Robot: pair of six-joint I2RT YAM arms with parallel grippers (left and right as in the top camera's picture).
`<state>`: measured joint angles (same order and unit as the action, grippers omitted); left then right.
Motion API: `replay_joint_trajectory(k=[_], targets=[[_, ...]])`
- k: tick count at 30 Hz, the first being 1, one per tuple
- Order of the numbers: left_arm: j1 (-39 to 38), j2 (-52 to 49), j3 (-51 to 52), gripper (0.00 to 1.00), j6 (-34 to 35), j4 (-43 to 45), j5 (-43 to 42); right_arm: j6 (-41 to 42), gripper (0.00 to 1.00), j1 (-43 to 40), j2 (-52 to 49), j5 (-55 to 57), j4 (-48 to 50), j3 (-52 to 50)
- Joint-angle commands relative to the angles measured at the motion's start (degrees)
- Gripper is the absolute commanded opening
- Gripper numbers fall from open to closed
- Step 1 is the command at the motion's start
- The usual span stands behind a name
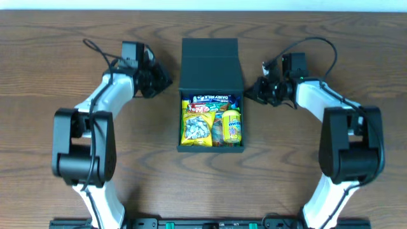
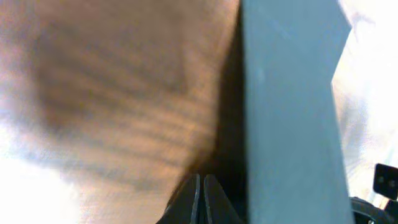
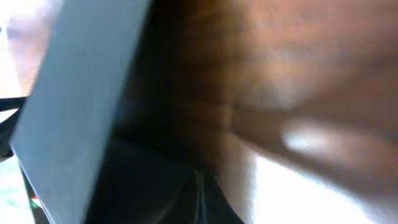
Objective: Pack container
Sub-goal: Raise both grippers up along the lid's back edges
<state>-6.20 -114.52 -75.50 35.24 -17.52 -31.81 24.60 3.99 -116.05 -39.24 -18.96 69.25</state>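
Overhead, matte dark container (image 1: 210, 67) lies open, snack-filled.

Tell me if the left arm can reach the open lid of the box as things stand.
Probably yes: the left gripper, shut, sits beside the lid with only bare table between them.

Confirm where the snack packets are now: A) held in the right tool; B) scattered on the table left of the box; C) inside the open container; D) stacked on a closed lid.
C: overhead, the snack packets lie inside the container, its flap lid open behind them; the left tool and right tool are shut and empty.
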Motion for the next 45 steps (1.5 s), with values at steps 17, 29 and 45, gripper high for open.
replay_joint_trajectory(k=[17, 29, 45], targets=[[-0.98, -11.76, -12.46, 0.06, 1.97, -4.31, -5.97, 6.75, 0.02, -0.15, -5.16, -4.13, 2.34, 5.68], [-2.82, -11.76, -12.52, 0.05, 2.01, -0.04, -10.4, 3.54, 0.02, -0.17, -5.35, -16.0, 9.46, 5.68], [-1.62, -9.81, -18.69, 0.06, -8.79, -3.54, -19.04, 2.56, 0.02, -0.59, -5.09, -34.6, 23.1, 5.75]])
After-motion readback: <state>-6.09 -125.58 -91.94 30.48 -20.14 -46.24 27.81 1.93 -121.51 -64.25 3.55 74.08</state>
